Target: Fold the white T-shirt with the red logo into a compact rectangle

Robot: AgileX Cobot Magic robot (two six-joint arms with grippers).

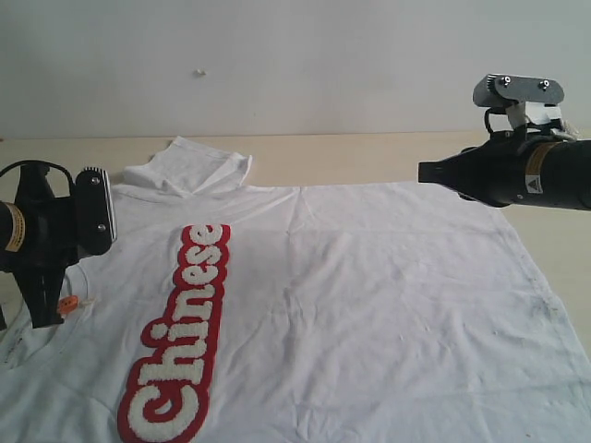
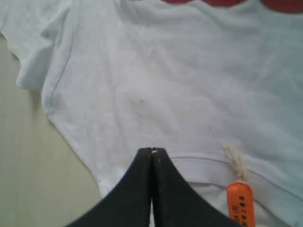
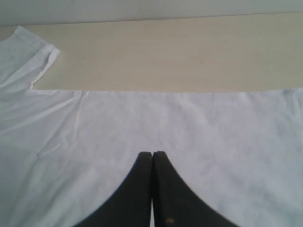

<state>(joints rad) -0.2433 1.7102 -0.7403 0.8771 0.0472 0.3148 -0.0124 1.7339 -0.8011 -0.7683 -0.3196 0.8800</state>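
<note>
Table (image 1: 369, 159) (pale wood) bears the white T-shirt (image 1: 369, 305).

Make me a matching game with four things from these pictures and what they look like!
Things:
1. T-shirt
2. logo
3. neck tag
4. left gripper

Looks:
a. orange
b. black, shut
c. plain white
d. red with white letters

Pairs: 1-c, 2-d, 3-a, 4-b

A pale beige surface (image 1: 369, 157) meets a plain off-white wall (image 1: 295, 55), evenly lit, bearing one small mark (image 1: 199, 71).
</note>
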